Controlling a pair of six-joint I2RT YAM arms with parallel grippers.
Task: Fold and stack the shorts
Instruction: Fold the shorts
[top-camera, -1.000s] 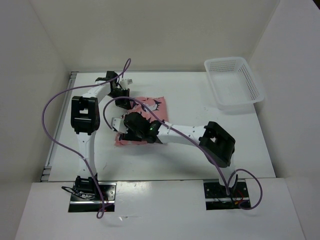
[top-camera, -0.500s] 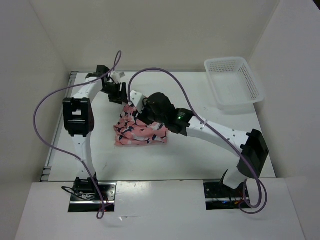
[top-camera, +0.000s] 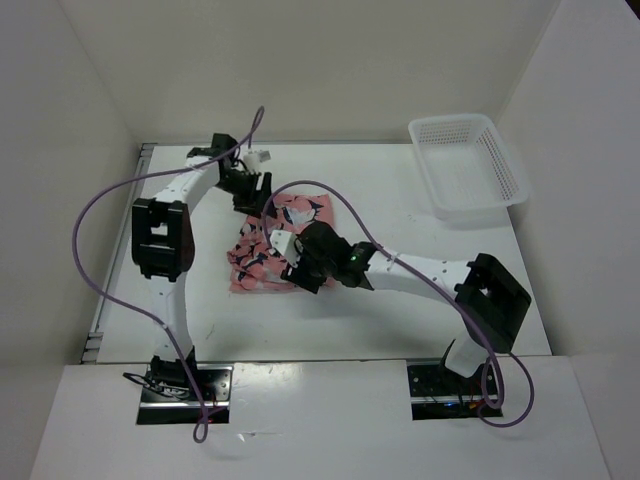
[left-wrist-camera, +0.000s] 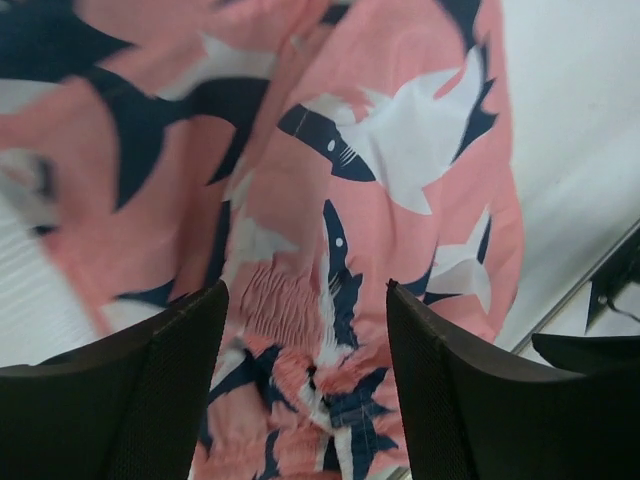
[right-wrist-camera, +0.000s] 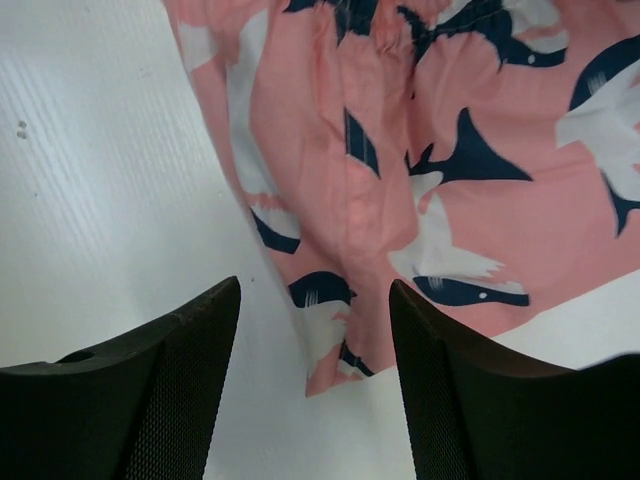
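The shorts (top-camera: 303, 212) are salmon-pink with navy and white shark shapes. They lie rumpled on the white table between the two arms. My left gripper (top-camera: 252, 196) hovers over their far left edge. In the left wrist view its jaws stand open (left-wrist-camera: 305, 385) just above the gathered waistband (left-wrist-camera: 290, 300), holding nothing. My right gripper (top-camera: 290, 262) is over the near part of the shorts. In the right wrist view it is open (right-wrist-camera: 315, 375), with a corner of the shorts (right-wrist-camera: 340, 350) lying on the table between the fingers, not pinched.
A white mesh basket (top-camera: 466, 166) stands at the back right corner of the table. Purple cables loop above both arms. White walls close in the table at the left, back and right.
My left gripper has opened and let go of the shorts. The right arm swung to the far side and came back nearer. The shorts now lie more bunched on the left.
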